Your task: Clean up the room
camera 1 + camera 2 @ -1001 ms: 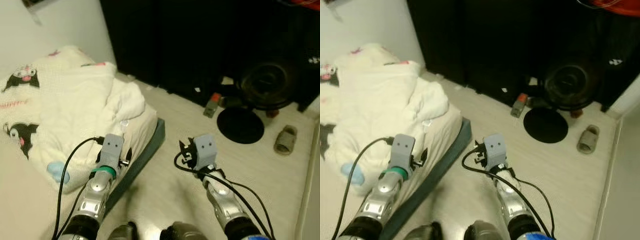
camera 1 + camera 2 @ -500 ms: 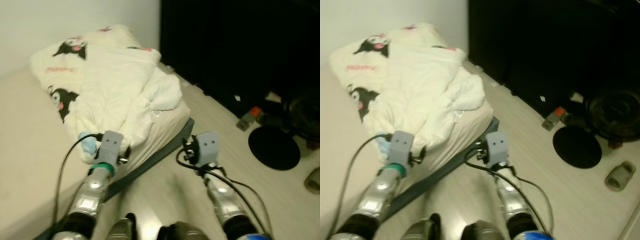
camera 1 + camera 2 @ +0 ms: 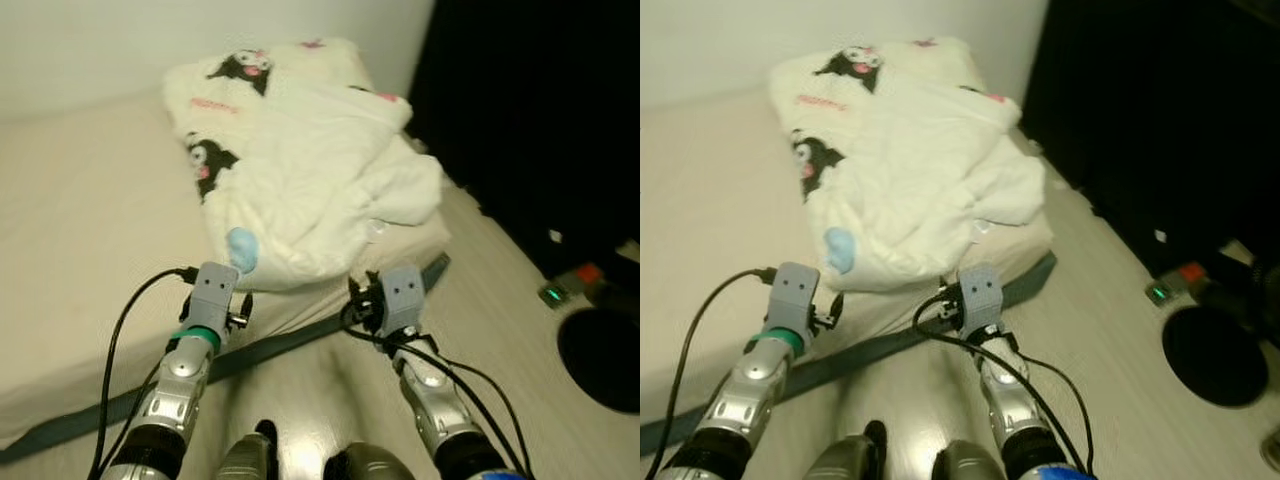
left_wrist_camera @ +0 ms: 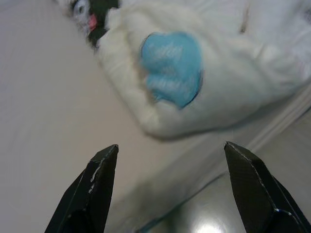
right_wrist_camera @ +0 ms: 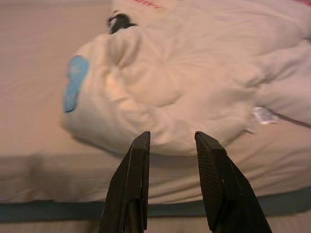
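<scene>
A crumpled white blanket (image 3: 310,170) printed with black cartoon figures lies heaped on a low bed (image 3: 90,220) with a cream sheet. A light blue patch (image 3: 242,249) shows at the blanket's near corner. Both arms reach forward over the floor at the bed's near edge. My left gripper (image 4: 170,150) is open wide, pointing at the blue patch (image 4: 172,68) and touching nothing. My right gripper (image 5: 172,138) is open by a narrow gap, aimed at the blanket's lower fold (image 5: 184,82), with nothing between its fingers.
A dark teal base strip (image 3: 280,345) runs along the bed's near edge. Dark furniture (image 3: 540,120) fills the right side. A black round stand base (image 3: 605,355) and a small device with a green light (image 3: 552,293) lie on the pale floor (image 3: 500,330).
The view has swung left: the bed and blanket now sit in the middle, and the fan and the slipper have slid out on the right. Both arms have moved along with the view.
</scene>
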